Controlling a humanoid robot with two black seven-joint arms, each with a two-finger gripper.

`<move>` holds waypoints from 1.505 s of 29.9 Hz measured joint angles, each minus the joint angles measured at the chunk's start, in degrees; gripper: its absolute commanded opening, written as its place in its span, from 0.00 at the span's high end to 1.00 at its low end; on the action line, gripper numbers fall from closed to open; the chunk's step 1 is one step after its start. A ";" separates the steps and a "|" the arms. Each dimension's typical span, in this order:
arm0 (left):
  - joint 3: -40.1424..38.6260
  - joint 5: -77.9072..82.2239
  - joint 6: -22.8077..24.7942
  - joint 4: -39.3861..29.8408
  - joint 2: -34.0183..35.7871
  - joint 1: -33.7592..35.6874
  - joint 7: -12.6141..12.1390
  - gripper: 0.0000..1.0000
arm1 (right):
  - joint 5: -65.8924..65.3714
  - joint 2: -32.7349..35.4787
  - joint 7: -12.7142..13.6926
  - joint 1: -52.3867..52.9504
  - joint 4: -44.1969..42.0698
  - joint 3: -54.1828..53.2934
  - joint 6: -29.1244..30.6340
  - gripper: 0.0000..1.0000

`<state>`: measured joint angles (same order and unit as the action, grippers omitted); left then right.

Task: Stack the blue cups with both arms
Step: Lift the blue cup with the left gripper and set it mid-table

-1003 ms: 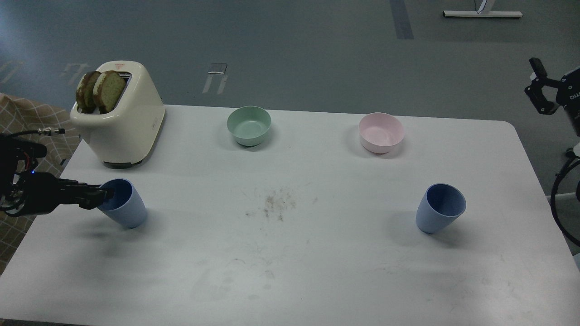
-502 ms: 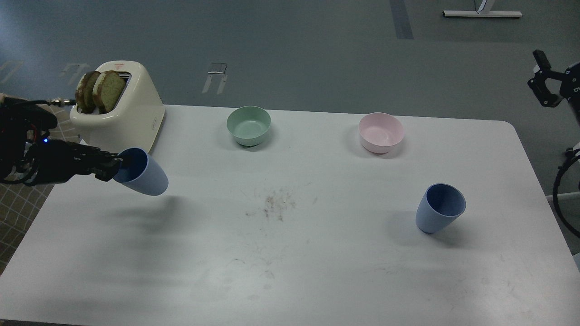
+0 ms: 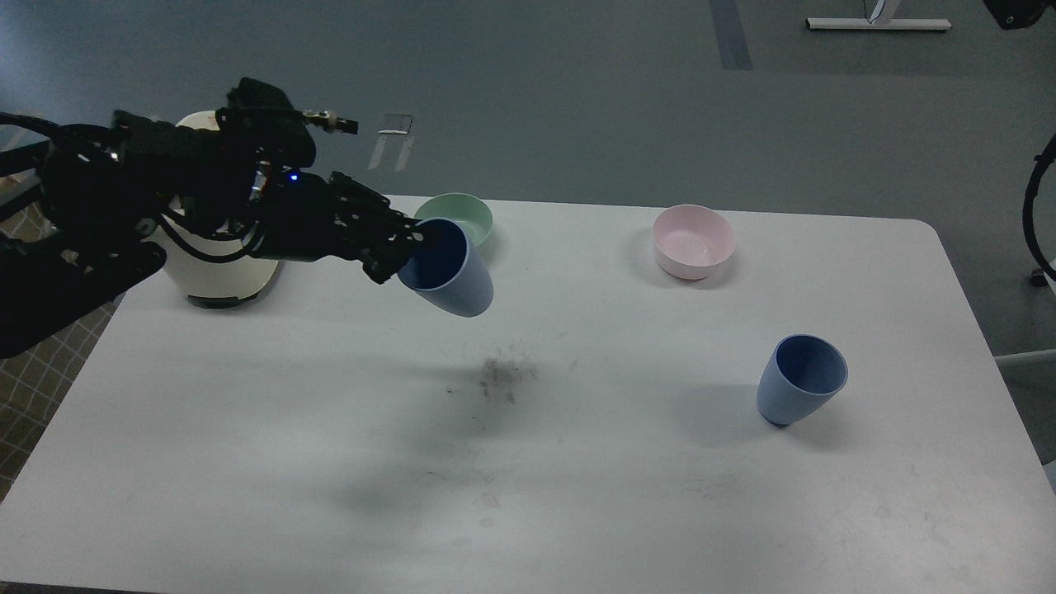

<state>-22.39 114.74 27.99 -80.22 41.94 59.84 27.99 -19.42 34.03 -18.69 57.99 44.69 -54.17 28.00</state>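
Note:
My left gripper (image 3: 406,247) is shut on the rim of one blue cup (image 3: 450,272) and holds it tilted in the air above the white table (image 3: 577,495), just in front of the mint-green bowl. The other blue cup (image 3: 799,381) stands upright on the table at the right, its mouth open to me. Only a small black part of my right arm (image 3: 1020,12) shows at the top right corner, far above and to the right of that cup; its fingers cannot be made out.
A mint-green bowl (image 3: 466,216) and a pink bowl (image 3: 693,241) stand at the back of the table. A cream toaster (image 3: 216,280) sits back left, mostly hidden by my left arm. Dark crumbs (image 3: 503,378) lie mid-table. A black cable (image 3: 1038,206) loops at the right edge.
My left gripper has lifted the blue cup off the table's left side and carried it up and to the right, toward the middle. My right arm has risen almost out of view.

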 measured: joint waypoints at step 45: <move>20.90 3.93 0.01 15.00 -24.17 6.70 0.00 0.58 | -0.18 0.11 -0.02 5.70 -0.18 6.62 0.00 0.00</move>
<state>-1.49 118.67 28.00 -65.23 17.77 66.54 28.00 -19.60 34.14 -18.72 63.68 44.51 -47.55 28.00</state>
